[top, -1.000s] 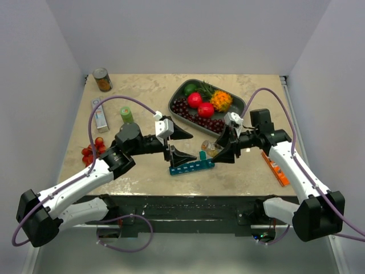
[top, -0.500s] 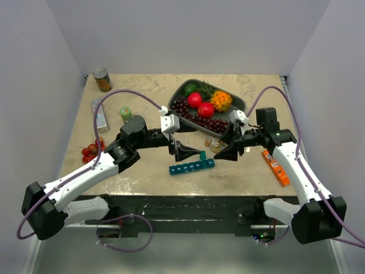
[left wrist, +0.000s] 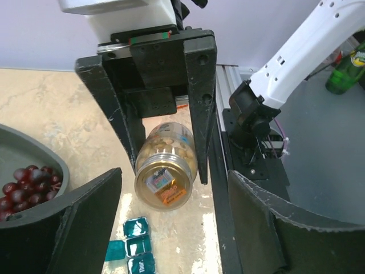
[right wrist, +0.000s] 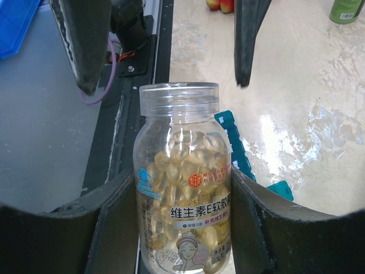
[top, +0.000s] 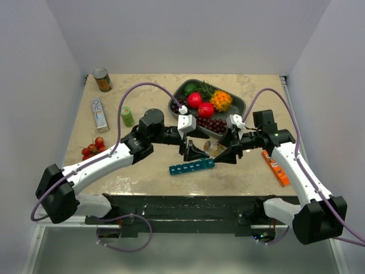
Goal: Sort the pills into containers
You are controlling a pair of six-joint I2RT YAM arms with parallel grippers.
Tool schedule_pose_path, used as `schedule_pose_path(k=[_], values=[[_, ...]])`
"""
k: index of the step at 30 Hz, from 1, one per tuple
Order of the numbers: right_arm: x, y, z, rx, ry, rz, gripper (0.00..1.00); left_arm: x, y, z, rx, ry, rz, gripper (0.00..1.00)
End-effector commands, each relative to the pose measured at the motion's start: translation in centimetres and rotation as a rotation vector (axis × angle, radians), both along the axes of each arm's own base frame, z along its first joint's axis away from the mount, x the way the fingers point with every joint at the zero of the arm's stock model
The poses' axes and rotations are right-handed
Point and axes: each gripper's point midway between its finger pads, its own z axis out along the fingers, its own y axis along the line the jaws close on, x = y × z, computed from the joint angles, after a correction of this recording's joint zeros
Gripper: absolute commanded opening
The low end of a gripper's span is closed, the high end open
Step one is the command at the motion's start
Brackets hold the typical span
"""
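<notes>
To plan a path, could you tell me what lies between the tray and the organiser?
Top view: the left gripper and the bottle in the right gripper.

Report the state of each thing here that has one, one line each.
pill bottle, capped, holding yellow pills, clamped in the right gripper
right gripper, shut on pill bottle
left gripper, open, nothing held
pill organiser, flat on the table, lids too small to judge
tin can, upright
green bottle, upright

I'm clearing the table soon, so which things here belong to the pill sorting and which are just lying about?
Job: pill bottle, teal pill organiser.
Lying about: fruit tray, can, green bottle, orange box, white box, loose red fruit.
</notes>
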Motion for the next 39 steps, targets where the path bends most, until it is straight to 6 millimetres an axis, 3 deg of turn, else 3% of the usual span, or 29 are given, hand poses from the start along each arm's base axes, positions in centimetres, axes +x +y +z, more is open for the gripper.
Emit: schedule_pose_path(k=[1,4,5,7,9,11,15,18,24,26,28,30,33,36,37,39], values=[[-0.1,0.2,1.5,0.013,-0.082,0.018,0.09,-0.9,-1.1,1.3,-0.008,-0.062,-0.085,0.76],[-0.1,0.2,1.4,0.010,-0.084,0.018,0.09,-0.8,-1.3,1.0,0.006,-0.048,-0.087,0.67],[-0.1,0.2,1.4,0.009,-0.082,0.018,0.09,-0.6,-1.4,0.6,0.020,-0.035,-0.078,0.58],[-0.1,0.1,1.3,0.007,-0.084,0.016,0.09,-0.5,-1.5,0.7,0.028,-0.028,-0.075,0.50],[-0.1,0.2,1.3,0.005,-0.086,0.016,0.09,-0.4,-1.5,0.5,0.039,-0.019,-0.073,0.19],[0.0,0.1,1.2,-0.004,-0.090,0.010,0.09,-0.4,-1.5,-0.1,0.063,0.029,-0.064,0.00],[0.5,-0.1,0.9,-0.030,-0.098,-0.018,0.09,0.0,-1.2,-0.6,0.096,0.167,0.011,0.00],[1.2,-0.3,0.7,-0.057,-0.108,-0.057,0.08,0.5,-1.1,-1.0,0.107,0.370,0.115,0.00],[2.1,-0.6,0.1,-0.092,-0.115,-0.104,0.08,1.0,-0.4,-2.6,0.090,0.837,0.326,0.00],[2.4,-0.7,-0.1,-0.097,-0.110,-0.115,0.08,0.7,-0.3,-3.1,0.095,1.064,0.389,0.00],[2.5,-0.7,-0.3,-0.100,-0.108,-0.121,0.08,0.2,-0.5,-2.7,0.077,1.228,0.394,0.00],[2.5,-0.7,-0.4,-0.101,-0.109,-0.123,0.08,0.2,-0.6,-1.8,0.040,1.268,0.376,0.00],[2.5,-0.8,-0.5,-0.107,-0.110,-0.128,0.08,0.4,-0.6,0.2,-0.024,1.293,0.357,0.11],[2.5,-0.8,-0.5,-0.107,-0.110,-0.128,0.08,0.9,0.0,1.7,-0.078,1.243,0.359,0.47],[2.4,-0.8,-0.5,-0.106,-0.111,-0.126,0.08,1.0,0.5,2.2,-0.096,1.187,0.367,0.70],[2.4,-0.7,-0.5,-0.101,-0.107,-0.121,0.08,1.3,1.1,2.5,-0.107,1.112,0.382,0.87]])
